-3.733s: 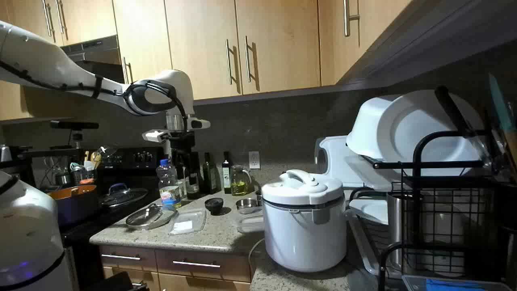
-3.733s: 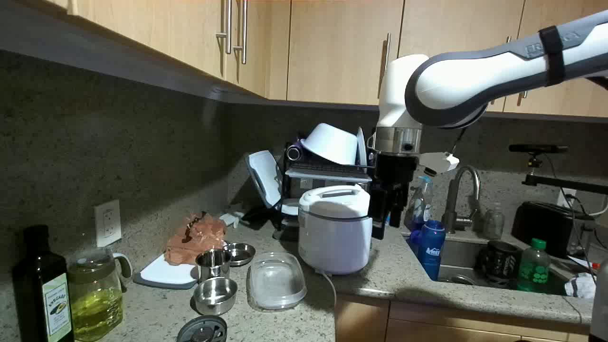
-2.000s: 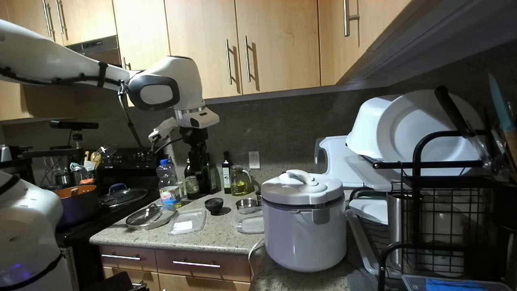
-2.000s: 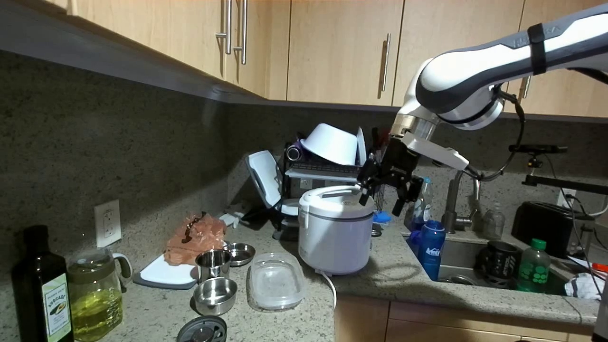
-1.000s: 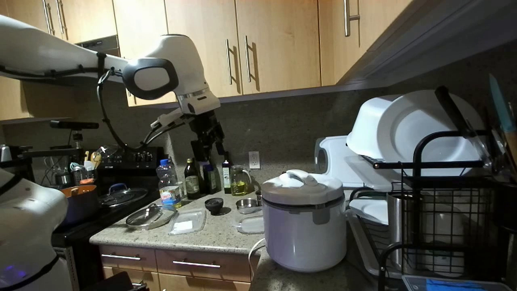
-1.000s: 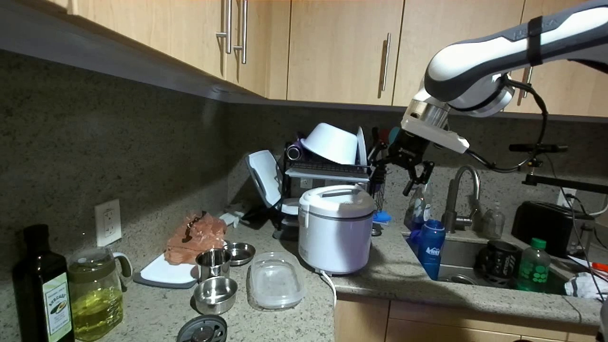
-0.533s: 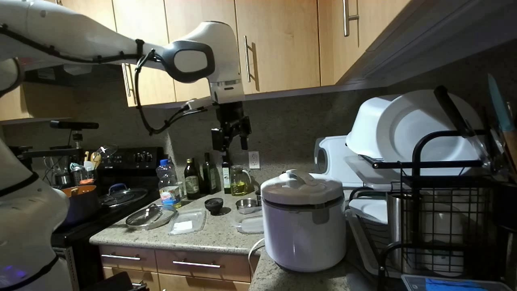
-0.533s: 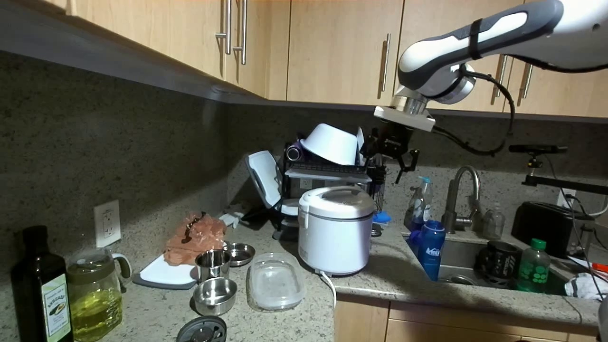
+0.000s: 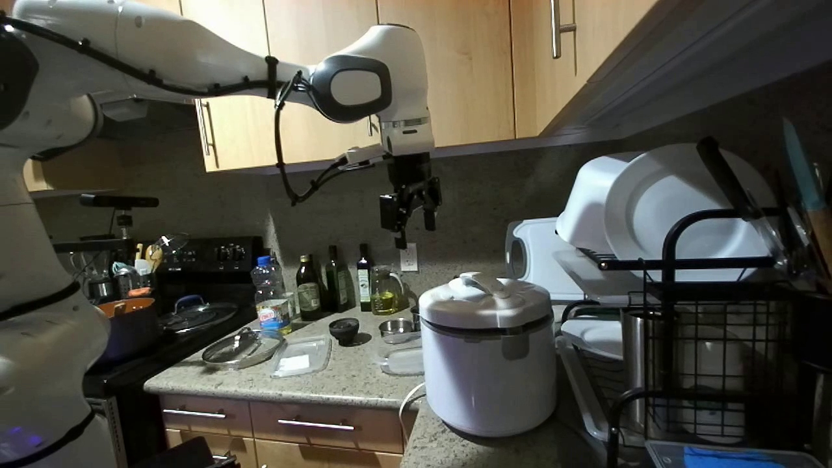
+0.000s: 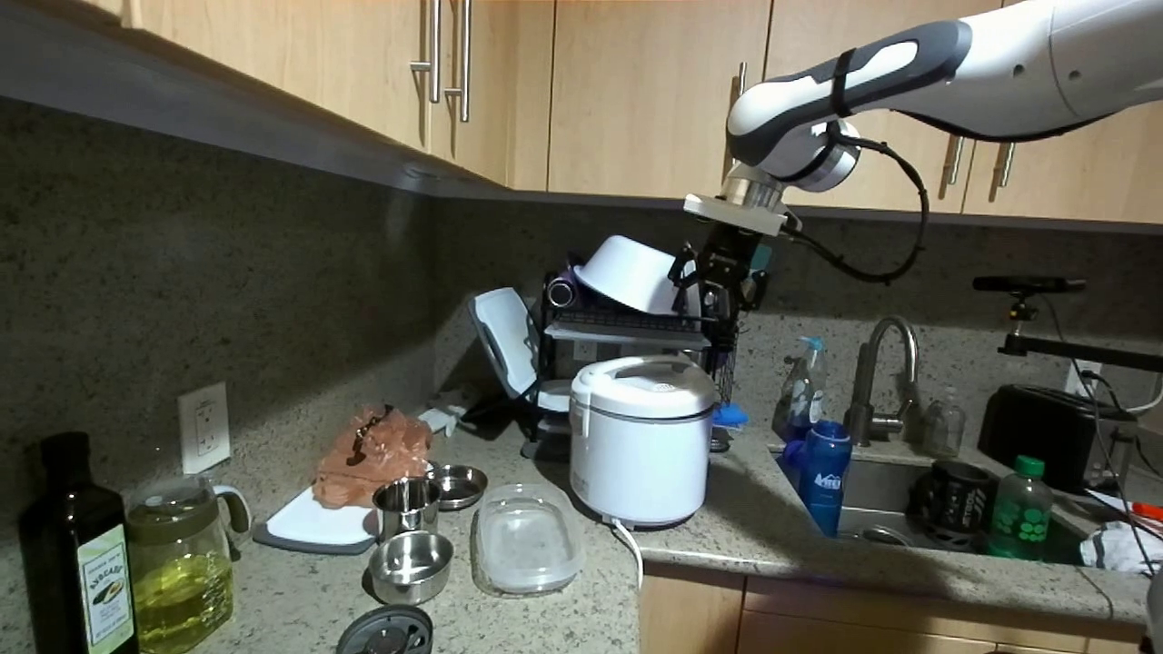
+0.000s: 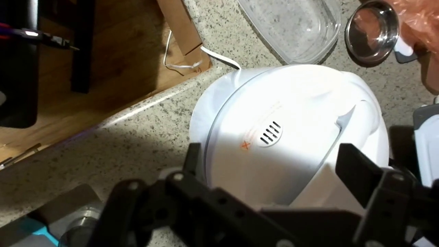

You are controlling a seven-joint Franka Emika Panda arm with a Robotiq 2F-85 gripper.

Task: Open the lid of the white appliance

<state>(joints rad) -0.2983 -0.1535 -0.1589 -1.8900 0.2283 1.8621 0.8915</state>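
The white appliance [image 9: 489,383] stands on the counter corner; it also shows in an exterior view [image 10: 639,463]. Its lid [image 9: 455,305] is closed, with a thin dark seam below it. The lid's raised handle [image 9: 482,283] also shows in the wrist view [image 11: 356,128], on the right of the lid [image 11: 291,99]. My gripper [image 9: 415,231] is open and empty, pointing down, well above the lid and apart from it. In the wrist view the gripper [image 11: 273,152] has its fingers wide apart, with the lid showing between them. One fingertip overlaps the handle in the picture only.
A black dish rack [image 9: 721,283] with white bowls stands beside the appliance. Upper cabinets [image 9: 448,71] hang close to the arm. A clear container [image 10: 530,536] and a steel bowl [image 10: 411,565] lie near the appliance. A white cord [image 10: 629,549] runs from its base.
The arm has lifted, turned its wrist and swung across towards the appliance, so my gripper is now higher and nearer above it. The appliance and its closed lid have not moved.
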